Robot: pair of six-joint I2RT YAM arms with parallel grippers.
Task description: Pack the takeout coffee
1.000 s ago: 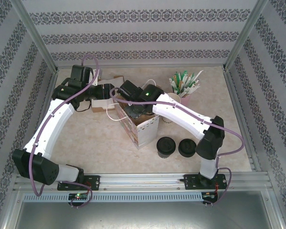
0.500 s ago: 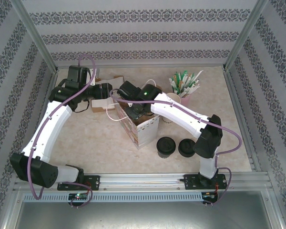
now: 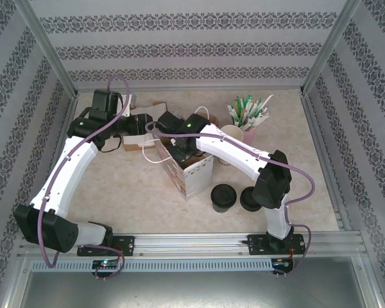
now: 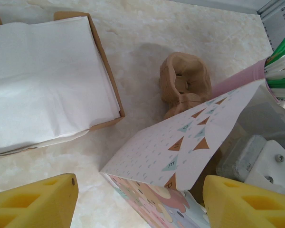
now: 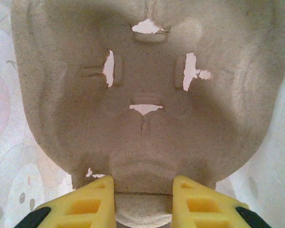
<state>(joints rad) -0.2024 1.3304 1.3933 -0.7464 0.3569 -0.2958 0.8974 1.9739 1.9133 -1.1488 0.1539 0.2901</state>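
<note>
The takeout coffee [image 3: 223, 196], a small cup under a round black lid, stands on the table in front of the patterned paper bag [image 3: 187, 172]. My right gripper [image 3: 179, 151] reaches down into the bag's mouth. It is shut on the rim of a grey-brown moulded pulp cup carrier [image 5: 142, 95], whose edge sits pinched between the yellow fingers [image 5: 92, 202]. My left gripper [image 4: 140, 187] is open at the bag's back left, its two yellow fingers standing wide on either side of the bag's top wall [image 4: 180, 142]. In the top view the left gripper [image 3: 149, 130] sits beside the bag.
A brown box of white napkins [image 4: 42, 76] lies left of the bag. A brown pulp piece [image 4: 185, 80] lies behind it. A pink cup of green and white sticks [image 3: 247, 114] and cream cups [image 3: 233, 136] stand at the back right. A squat black lid stack [image 3: 249, 199] sits beside the coffee.
The right arm has swung left, its elbow moving toward the lids and its gripper staying in the bag. The left arm has barely shifted.
</note>
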